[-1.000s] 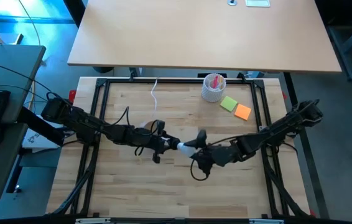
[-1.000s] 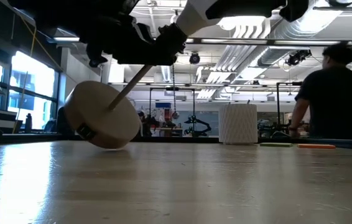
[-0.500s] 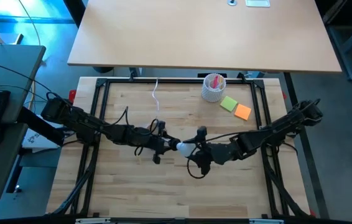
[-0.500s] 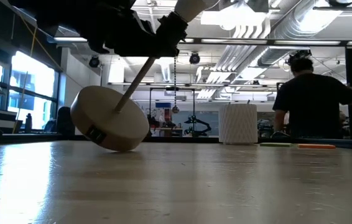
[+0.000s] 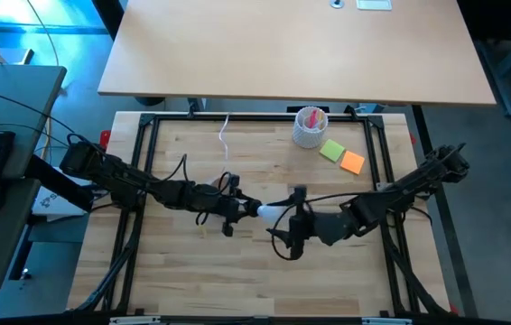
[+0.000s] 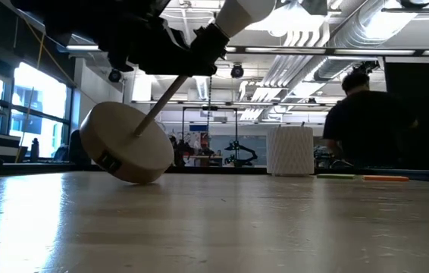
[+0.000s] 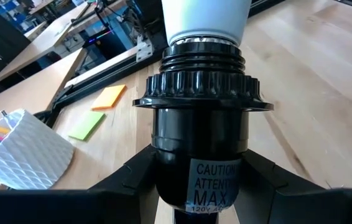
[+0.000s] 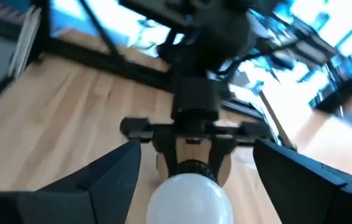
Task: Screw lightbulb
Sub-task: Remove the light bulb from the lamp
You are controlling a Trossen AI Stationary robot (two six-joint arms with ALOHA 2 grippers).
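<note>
Left gripper (image 5: 237,206) is clamped on the black socket (image 7: 199,140), fingers (image 7: 132,177) pressed to both its sides. The lightbulb (image 5: 264,213) sits in the socket's mouth, between the two grippers; its dome is cut off in the left wrist view. Right gripper (image 5: 284,217) faces it with fingers (image 8: 111,177) spread wide either side, not touching. Below the left gripper, the wooden disc base (image 6: 126,142) hangs tilted on its rod (image 6: 158,106), with one edge on the table (image 6: 214,220).
</note>
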